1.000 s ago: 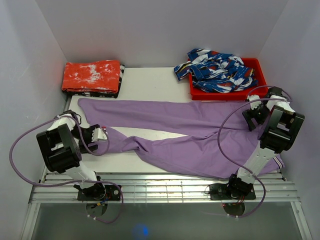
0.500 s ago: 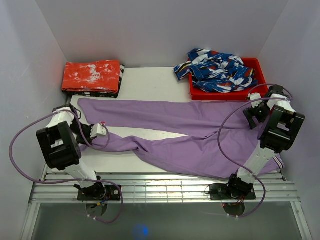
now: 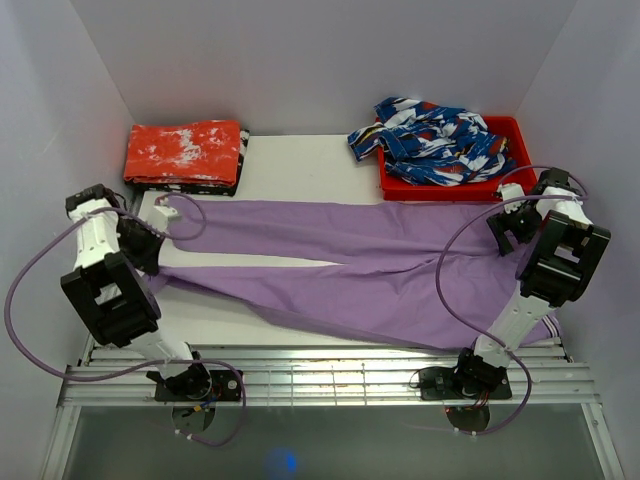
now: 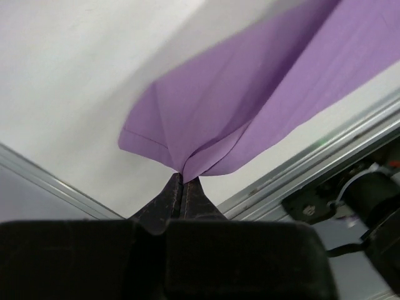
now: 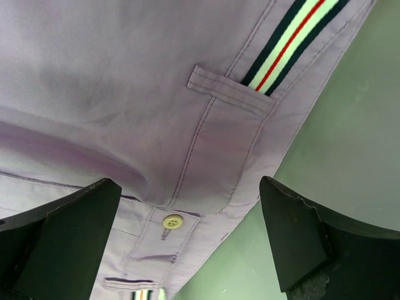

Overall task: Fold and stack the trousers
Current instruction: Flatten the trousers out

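**Item 1: trousers**. Lilac cloth, long-legged, spread flat on the white table just in front of the red bin. The waist lies below the bin's right end, and both legs run leftward, well away from the bin. In the right wrist view the waistband shows dark-and-white striped trim with a red line through it, a pale button and a stitched pocket welt.

**Item 2: left pincer**. At the leg ends, far left of the bin. The tips are pressed together on the hem of one trouser leg, and the cloth peaks into a fold where they pinch it.

**Item 3: right pincer**. Just in front of the bin's right end. The fingers are spread wide over the waistband with nothing between them. Whether the fingers touch the cloth cannot be told.

**Item 4: red bin.** At the far right of the table, holding a crumpled blue-white-red patterned garment that spills over its left rim.

**Item 5: red-orange cloth with white blotches**. Folded, far left of the bin along the same back edge.
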Controlling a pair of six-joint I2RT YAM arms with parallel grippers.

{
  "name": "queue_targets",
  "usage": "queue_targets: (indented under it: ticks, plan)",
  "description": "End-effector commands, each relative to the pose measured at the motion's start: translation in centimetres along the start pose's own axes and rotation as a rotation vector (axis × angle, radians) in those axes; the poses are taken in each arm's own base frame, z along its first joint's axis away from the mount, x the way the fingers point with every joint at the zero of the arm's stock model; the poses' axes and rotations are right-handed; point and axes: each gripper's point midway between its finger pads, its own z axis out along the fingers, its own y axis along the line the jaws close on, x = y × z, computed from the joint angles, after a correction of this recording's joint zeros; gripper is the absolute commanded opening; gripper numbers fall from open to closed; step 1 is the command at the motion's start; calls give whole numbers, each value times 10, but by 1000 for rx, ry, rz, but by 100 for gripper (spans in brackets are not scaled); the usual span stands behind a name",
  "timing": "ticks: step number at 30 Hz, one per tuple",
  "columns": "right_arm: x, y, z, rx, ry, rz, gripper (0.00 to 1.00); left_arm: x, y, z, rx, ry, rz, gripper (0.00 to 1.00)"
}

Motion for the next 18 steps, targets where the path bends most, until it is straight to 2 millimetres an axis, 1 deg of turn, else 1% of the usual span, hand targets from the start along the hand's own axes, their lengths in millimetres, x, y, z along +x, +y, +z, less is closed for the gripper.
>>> queue_targets:
  ticks: [1,2,3,4,5,7,8,9,10,11,13,14,15,16,17,18]
  plan:
    - [-20,-13,-24,44,-84,-18,96,-29,15,-19,11,-139,-390,0]
    - [-21,-13,-25,44,-86,-18,96,-39,25,-28,-7,-168,-484,0]
    - [-21,-13,-26,44,-88,-18,96,-42,29,-27,1,-174,-542,0]
    - [-21,-11,-27,40,-89,-18,96,-41,33,-19,27,-155,-606,0]
    - [-22,-11,-27,39,-92,-20,96,-42,36,-17,31,-146,-687,0]
    - [-21,-10,-28,40,-91,-23,96,-38,36,-8,51,-113,-763,0]
    - [-21,-10,-28,40,-89,-24,96,-35,37,2,82,-92,-812,0]
    - [-20,-10,-28,41,-88,-24,97,-36,36,6,105,-88,-885,0]
    - [-19,-10,-27,43,-84,-27,97,-38,37,9,127,-97,-923,0]
    - [-18,-10,-25,45,-82,-27,97,-44,37,15,177,-118,-960,0]
    - [-15,-11,-22,51,-70,-29,97,-52,44,18,212,-143,-1019,0]
    - [-15,-11,-21,50,-68,-29,97,-57,50,18,222,-160,-1027,0]
    - [-15,-12,-20,53,-64,-27,97,-61,57,25,249,-172,-1052,0]
    - [-14,-13,-19,57,-62,-27,97,-69,74,19,220,-206,-1043,0]
    - [-15,-14,-19,60,-64,-26,97,-74,84,18,215,-225,-1046,0]
    - [-15,-14,-18,59,-62,-26,97,-75,95,29,238,-220,-1058,0]
